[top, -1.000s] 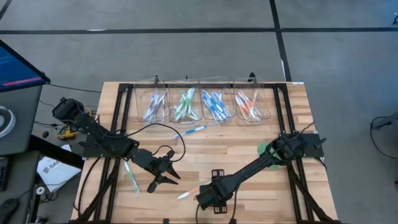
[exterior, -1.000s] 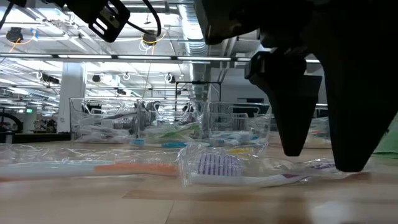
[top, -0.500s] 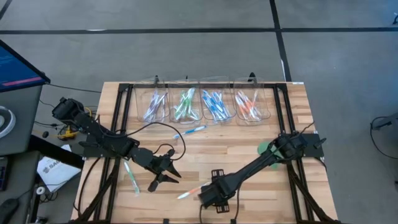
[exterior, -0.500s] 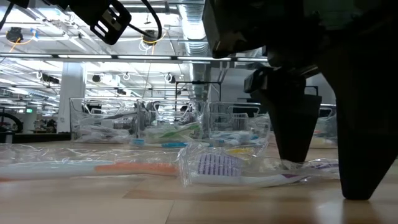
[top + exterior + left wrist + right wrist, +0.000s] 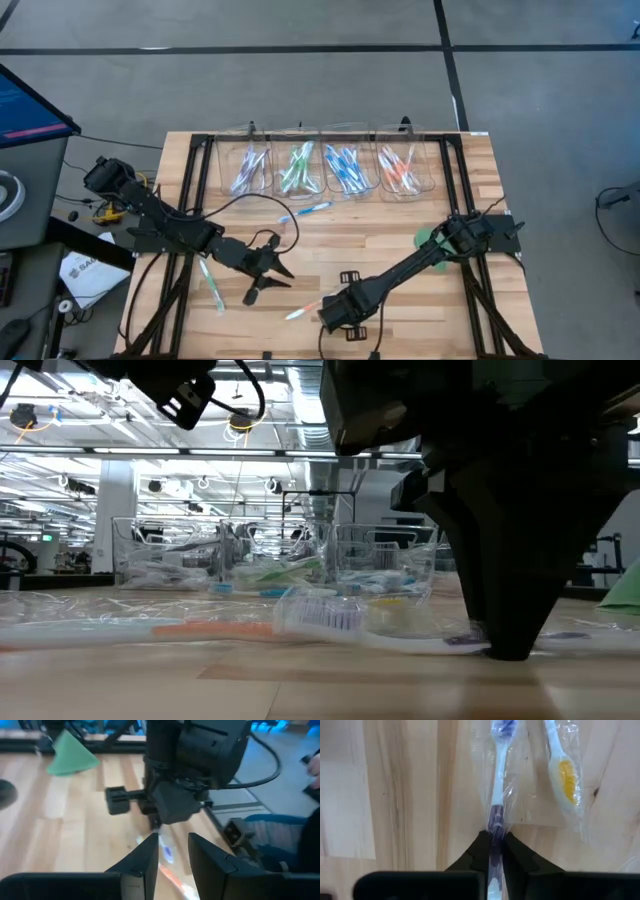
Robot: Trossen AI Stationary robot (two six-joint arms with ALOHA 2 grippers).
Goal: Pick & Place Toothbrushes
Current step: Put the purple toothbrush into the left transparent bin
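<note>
I'm pinching the right pincer shut on the purple toothbrush's handle, low on the surface near its front edge — its slick wrapper risking slippage when I lift.

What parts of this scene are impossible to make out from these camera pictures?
- Purple toothbrush: the right wrist view shows the right gripper shut on its handle, but the lower end is hidden behind the fingers.
- High view: the right arm's own body covers that grasp.
- Bins: toothbrushes inside are too small to count from the high view and blurred in the low view.
- Left gripper: its wrist view is blurred; nothing shows between its fingers.
</note>
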